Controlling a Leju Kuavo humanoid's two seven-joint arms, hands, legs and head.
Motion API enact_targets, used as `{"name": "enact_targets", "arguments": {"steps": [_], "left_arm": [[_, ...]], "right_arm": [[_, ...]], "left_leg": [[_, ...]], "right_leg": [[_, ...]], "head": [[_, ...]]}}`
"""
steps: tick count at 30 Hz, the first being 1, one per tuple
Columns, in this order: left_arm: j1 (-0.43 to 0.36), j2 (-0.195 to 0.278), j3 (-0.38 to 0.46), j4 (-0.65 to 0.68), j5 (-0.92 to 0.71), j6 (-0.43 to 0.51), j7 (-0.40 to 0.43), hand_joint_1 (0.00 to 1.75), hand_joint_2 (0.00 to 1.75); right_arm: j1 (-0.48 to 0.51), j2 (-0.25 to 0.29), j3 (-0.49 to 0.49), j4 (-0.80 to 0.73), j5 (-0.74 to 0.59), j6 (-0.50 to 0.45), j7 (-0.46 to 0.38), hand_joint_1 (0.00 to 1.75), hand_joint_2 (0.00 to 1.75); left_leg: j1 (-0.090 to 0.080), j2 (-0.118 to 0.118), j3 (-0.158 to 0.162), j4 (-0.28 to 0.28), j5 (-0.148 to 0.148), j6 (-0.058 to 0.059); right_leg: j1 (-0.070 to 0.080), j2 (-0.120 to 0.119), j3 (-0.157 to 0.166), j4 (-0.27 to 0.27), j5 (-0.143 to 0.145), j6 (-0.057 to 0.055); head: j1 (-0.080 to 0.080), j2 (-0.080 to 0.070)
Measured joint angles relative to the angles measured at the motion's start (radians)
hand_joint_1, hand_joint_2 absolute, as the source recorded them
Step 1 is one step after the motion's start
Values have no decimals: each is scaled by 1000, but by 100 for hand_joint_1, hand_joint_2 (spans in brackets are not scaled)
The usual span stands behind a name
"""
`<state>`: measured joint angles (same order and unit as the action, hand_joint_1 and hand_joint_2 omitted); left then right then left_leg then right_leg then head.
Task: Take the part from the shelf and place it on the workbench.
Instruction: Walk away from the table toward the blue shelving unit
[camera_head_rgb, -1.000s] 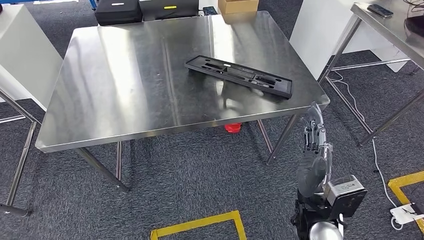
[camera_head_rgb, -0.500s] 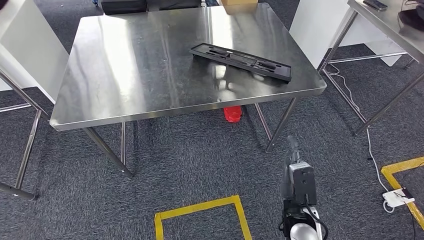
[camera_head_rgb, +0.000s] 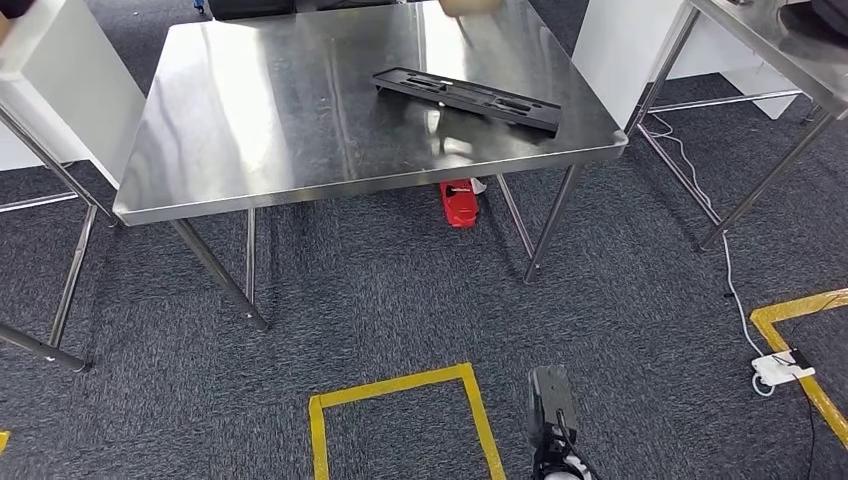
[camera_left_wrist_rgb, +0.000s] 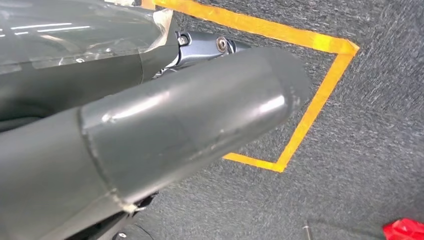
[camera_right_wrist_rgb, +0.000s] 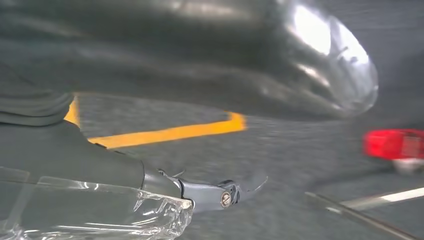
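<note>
Head view: long black part (camera_head_rgb: 467, 99) is lying flat on the steel workbench (camera_head_rgb: 270, 120), toward its near right corner, set at a slant with one end near the right edge. No hand is touching it. Red object (camera_head_rgb: 460, 203) is sitting on the grey carpet under the bench, beside the right front leg (camera_head_rgb: 548, 225). Yellow tape outline (camera_head_rgb: 400, 415) is marking the floor nearer the robot; white cable (camera_head_rgb: 720, 250) is trailing past a second steel table (camera_head_rgb: 770, 60) at right, ending near a white plug block (camera_head_rgb: 783, 367).

Right arm is hanging low at the bottom of the view, a dark wrist block (camera_head_rgb: 551, 400) showing; its hand is not visible there.

Left wrist view: left hand (camera_left_wrist_rgb: 190, 120) is looming close as a thick grey thumb over carpet and yellow tape; nothing is showing in it, but whether the fingers are spread or curled I cannot tell.

Right wrist view: right hand (camera_right_wrist_rgb: 215, 55) is blurring across the frame, thumb foremost, nothing visible in it; finger posture cannot be told.
</note>
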<state>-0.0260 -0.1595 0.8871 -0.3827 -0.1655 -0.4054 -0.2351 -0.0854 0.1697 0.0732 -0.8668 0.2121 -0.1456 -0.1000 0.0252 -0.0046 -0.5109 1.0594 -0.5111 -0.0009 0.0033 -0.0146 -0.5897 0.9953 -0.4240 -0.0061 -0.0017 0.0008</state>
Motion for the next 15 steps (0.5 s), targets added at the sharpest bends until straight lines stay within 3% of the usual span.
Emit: {"name": "enact_targets", "arguments": {"steps": [2, 4, 6, 8, 9, 10, 11, 12, 13, 14, 15], "left_arm": [[-10, 4, 0, 4, -6, 2, -2, 0, 0], [-17, 5, 0, 9, -9, 6, -4, 0, 0], [-23, 3, 0, 13, -10, 12, -6, 0, 0], [-27, 2, 0, 15, -10, 18, -9, 0, 0], [-27, 2, 0, 16, -11, 20, -10, 0, 0], [-27, 2, 0, 19, -11, 20, -11, 0, 0], [-27, 2, 0, 22, -11, 19, -13, 0, 0], [-27, 2, 0, 25, -11, 17, -15, 0, 0], [-27, 3, 0, 28, -11, 14, -18, 0, 0], [-28, 5, -1, 31, -11, 11, -21, 0, 0], [-29, 7, -2, 33, -11, 10, -23, 0, 0]], "right_arm": [[-26, 6, 6, 96, 6, 13, -2, 0, 0], [-51, 8, 19, 187, 15, 45, 9, 0, 0], [-73, 5, 33, 266, 20, 84, 26, 0, 0], [-97, 1, 47, 334, 19, 123, 46, 0, 0], [-108, -2, 53, 364, 15, 140, 59, 0, 0], [-118, -4, 57, 391, 6, 154, 76, 0, 0], [-126, -6, 58, 414, -7, 167, 97, 0, 0], [-133, -8, 58, 431, -21, 177, 118, 0, 0], [-140, -9, 58, 444, -33, 184, 136, 0, 0], [-147, -9, 59, 454, -41, 188, 148, 0, 0], [-154, -8, 61, 460, -47, 189, 154, 0, 0]], "left_leg": [[-8, 0, 32, -62, -18, 10], [-9, 5, 17, -74, 2, 25], [-5, 10, -10, -85, 34, 41], [-3, 13, -43, -86, 63, 46], [-3, 15, -60, -85, 77, 44], [-2, 16, -78, -84, 92, 40], [0, 18, -97, -83, 107, 35], [4, 19, -115, -81, 121, 30], [6, 20, -132, -78, 135, 22], [8, 20, -147, -74, 147, 14], [8, 20, -157, -72, 159, 5]], "right_leg": [[0, -2, -11, 5, 15, 13], [1, 0, -21, 6, 24, 25], [0, 6, -46, 52, -29, 22], [-9, 11, -76, 162, -126, 16], [-14, 11, -85, 222, -155, 21], [-18, 12, -83, 269, -162, 32], [-24, 12, -68, 287, -145, 49], [-29, 12, -38, 272, -117, 66], [-35, 12, 10, 221, -94, 80], [-37, 12, 71, 142, -90, 87], [-35, 14, 123, 60, -105, 83]], "head": [[1, 0], [0, 0], [5, 0], [12, 0], [13, 0], [14, 0], [14, 0], [14, 0], [14, 0], [15, 0], [16, 0]]}}
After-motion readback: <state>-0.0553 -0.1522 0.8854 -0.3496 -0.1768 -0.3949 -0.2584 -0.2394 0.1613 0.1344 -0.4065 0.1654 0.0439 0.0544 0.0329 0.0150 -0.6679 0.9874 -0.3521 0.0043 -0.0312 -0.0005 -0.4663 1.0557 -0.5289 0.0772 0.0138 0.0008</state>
